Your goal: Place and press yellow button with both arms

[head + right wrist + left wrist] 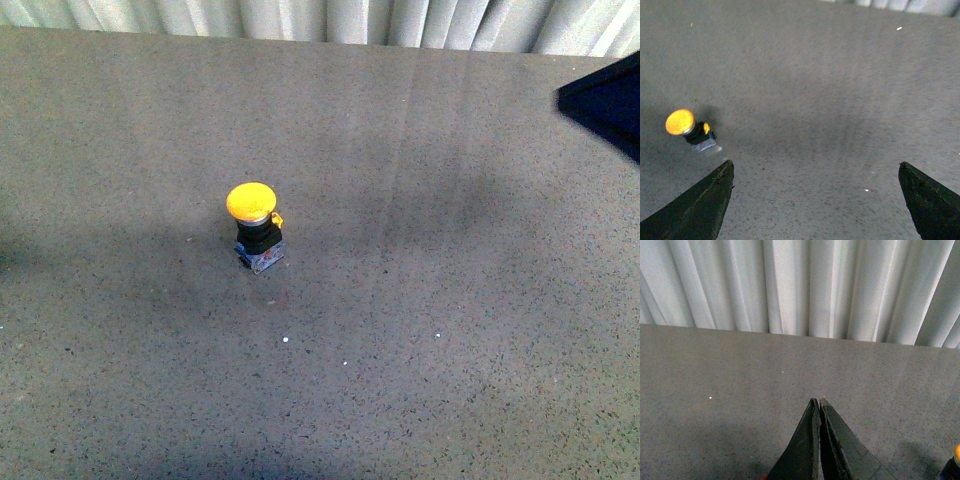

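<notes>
Fingers hardly show in the front view: only a dark blue-black corner (605, 100) at the right edge, probably part of the right arm, well apart from the one yellow button (255, 225), a small switch with a round mushroom cap, black collar and blue-grey square base. It stands upright, long axis vertical, near the middle of the grey speckled desk (450, 350).

In the left wrist view the left fingers (807, 445) are pressed together and hold nothing. The yellow button (955, 462) peeps in at the picture's edge, off to one side of them.

In the right wrist view the right fingers (700, 205) are spread wide and empty. The yellow button (689, 129) stands outside the gap, just beyond one fingertip.

I judge the left arm nearer, though not surely. Count: one button, two pairs of fingers.
</notes>
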### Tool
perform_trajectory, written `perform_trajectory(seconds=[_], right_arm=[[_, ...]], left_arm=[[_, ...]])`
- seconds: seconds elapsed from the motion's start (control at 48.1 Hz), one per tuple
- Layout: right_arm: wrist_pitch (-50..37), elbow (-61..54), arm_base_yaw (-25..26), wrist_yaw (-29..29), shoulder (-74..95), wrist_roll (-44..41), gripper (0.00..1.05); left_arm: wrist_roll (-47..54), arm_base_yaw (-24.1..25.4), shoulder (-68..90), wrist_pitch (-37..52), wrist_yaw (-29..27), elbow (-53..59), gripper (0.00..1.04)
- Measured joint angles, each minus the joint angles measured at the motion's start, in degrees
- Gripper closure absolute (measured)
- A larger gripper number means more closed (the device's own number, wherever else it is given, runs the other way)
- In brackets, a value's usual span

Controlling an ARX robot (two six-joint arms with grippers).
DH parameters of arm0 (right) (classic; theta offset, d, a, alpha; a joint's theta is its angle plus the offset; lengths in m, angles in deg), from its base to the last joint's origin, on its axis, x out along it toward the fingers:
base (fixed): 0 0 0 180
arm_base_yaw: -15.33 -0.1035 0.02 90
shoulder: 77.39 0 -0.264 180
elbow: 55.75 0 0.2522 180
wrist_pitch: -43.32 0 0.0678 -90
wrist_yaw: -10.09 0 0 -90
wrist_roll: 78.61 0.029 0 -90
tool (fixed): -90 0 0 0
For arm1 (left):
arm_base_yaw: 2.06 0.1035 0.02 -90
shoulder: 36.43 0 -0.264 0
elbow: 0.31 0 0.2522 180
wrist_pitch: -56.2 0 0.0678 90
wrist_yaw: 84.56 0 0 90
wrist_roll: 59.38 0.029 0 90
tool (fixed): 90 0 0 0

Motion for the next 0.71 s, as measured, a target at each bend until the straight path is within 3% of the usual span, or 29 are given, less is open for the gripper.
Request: perform_trajectory(seconds=[0.416, 0.707], right_arm=[[1.03, 23.74, -12.04, -6.45, 31.01, -10.82, 0.09], [3.21, 28.87, -17.00, -7.69, 38.34, -12.44, 0.61]], left_arm=[[0.04, 0.00, -17.40, -15.39, 0.00, 1.40, 1.03], [0.04, 0.00, -26.91, -24.30, 0.00, 1.40, 1.03]])
